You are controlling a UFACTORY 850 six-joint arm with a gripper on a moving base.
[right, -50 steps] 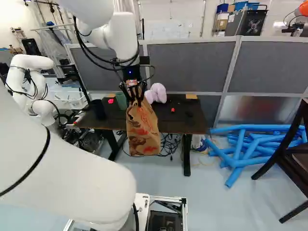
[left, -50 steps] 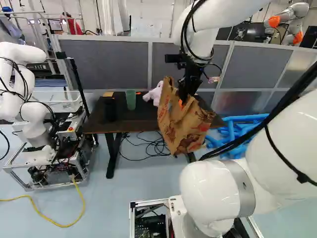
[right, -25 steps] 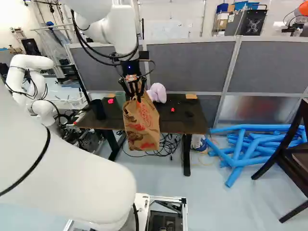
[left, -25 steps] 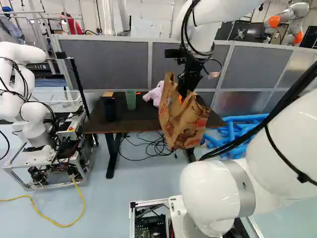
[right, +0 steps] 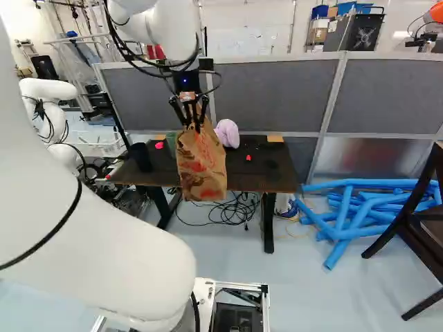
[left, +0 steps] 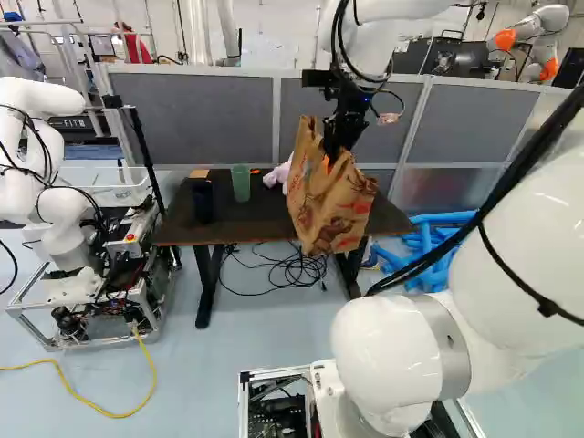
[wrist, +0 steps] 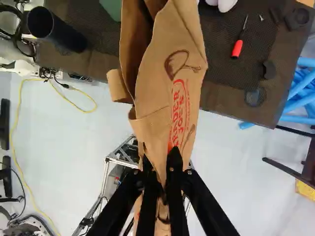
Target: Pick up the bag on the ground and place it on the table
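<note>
I have the paper bag (wrist: 184, 64) clenched in the gripper (wrist: 160, 160), both fingers pinching its paper from two sides, and it hangs in the air by the near edge of the table (right: 242, 177); I can't tell how much of it, if any, is over the top. My main worry is that near edge: in the base views the bag's lower end looks low against it, so driving forward without enough lift could catch the base, crumple it or drag it out of the pinch. The hold takes in only a little paper, so a heavy load could tear or slip it, though I can't see what is inside. The bag also hangs tilted, and if I release it too close to the near edge it could topple back to the floor. A swing toward the left end might knock over the green cup (left: 240, 182), or even the dark cup (wrist: 56, 30) nearer the left edge; the pink plush (right: 227, 133) lies beyond the bag, and the red-handled screwdriver (wrist: 237, 48), toward the right end, could leave the base uneven. As for writing, the bag carries bold red print (wrist: 179, 108) on its side, which I leave unread, plus drawn decoration; I make out no label on either cup.
</note>
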